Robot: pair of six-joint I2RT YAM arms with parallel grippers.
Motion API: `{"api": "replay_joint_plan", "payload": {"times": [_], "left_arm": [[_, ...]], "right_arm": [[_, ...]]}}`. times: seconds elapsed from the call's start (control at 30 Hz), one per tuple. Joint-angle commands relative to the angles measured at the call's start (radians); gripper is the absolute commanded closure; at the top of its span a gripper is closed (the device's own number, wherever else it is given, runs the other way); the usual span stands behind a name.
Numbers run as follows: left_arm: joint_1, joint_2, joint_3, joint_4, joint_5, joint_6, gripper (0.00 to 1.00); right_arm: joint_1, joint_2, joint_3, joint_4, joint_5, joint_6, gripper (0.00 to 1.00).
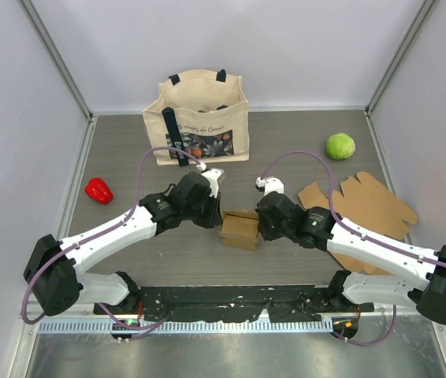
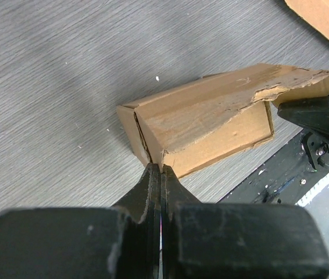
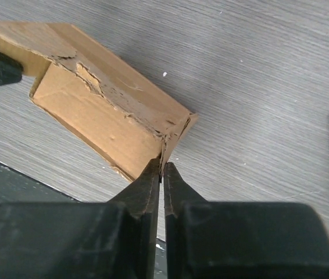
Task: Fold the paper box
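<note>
The paper box (image 1: 239, 229) is a small brown cardboard box, partly folded, held up above the grey table between my two arms. Its top flap has a torn, ragged edge (image 2: 269, 90). My left gripper (image 1: 217, 217) is at the box's left end. In the left wrist view it (image 2: 160, 168) is shut on the thin wall at the box's near corner (image 2: 153, 148). My right gripper (image 1: 261, 225) is at the right end. In the right wrist view it (image 3: 162, 164) is shut on the cardboard edge at that corner of the box (image 3: 124, 125).
A cream tote bag (image 1: 202, 118) stands at the back. A green ball (image 1: 340, 146) lies at the back right and a red pepper (image 1: 98, 190) at the left. Flat cardboard blanks (image 1: 373, 205) lie to the right, under the right arm.
</note>
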Motion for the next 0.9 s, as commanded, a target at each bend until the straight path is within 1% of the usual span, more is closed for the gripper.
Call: {"api": "replay_joint_plan", "payload": {"times": [0.0, 0.03, 0.07, 0.17, 0.33, 0.67, 0.77, 0.87], "left_arm": [[-0.006, -0.016, -0.010, 0.029, -0.002, -0.019, 1.00], [-0.009, -0.017, -0.010, 0.030, 0.001, -0.019, 1.00], [-0.009, -0.019, -0.010, 0.030, -0.002, -0.021, 1.00], [-0.017, -0.025, -0.012, 0.029, -0.008, -0.025, 1.00], [-0.025, -0.028, -0.016, 0.027, -0.013, -0.030, 1.00], [-0.048, -0.060, -0.049, 0.052, -0.040, -0.047, 1.00], [-0.063, -0.062, -0.061, 0.062, -0.053, -0.061, 1.00], [-0.081, -0.065, -0.075, 0.073, -0.071, -0.073, 1.00]], "right_arm": [[0.005, 0.017, 0.066, 0.028, -0.004, 0.118, 0.93], [0.005, 0.022, 0.070, 0.024, 0.008, 0.132, 0.95], [0.005, 0.027, 0.085, 0.016, 0.018, 0.145, 0.99], [0.005, 0.036, 0.102, -0.004, 0.021, 0.203, 0.99], [0.006, 0.048, 0.093, 0.024, -0.013, 0.273, 0.99], [0.016, 0.059, -0.003, 0.028, 0.041, 0.212, 0.99], [0.025, 0.047, -0.046, 0.082, 0.041, 0.223, 0.99], [0.042, 0.041, -0.074, 0.100, 0.064, 0.234, 0.99]]}}
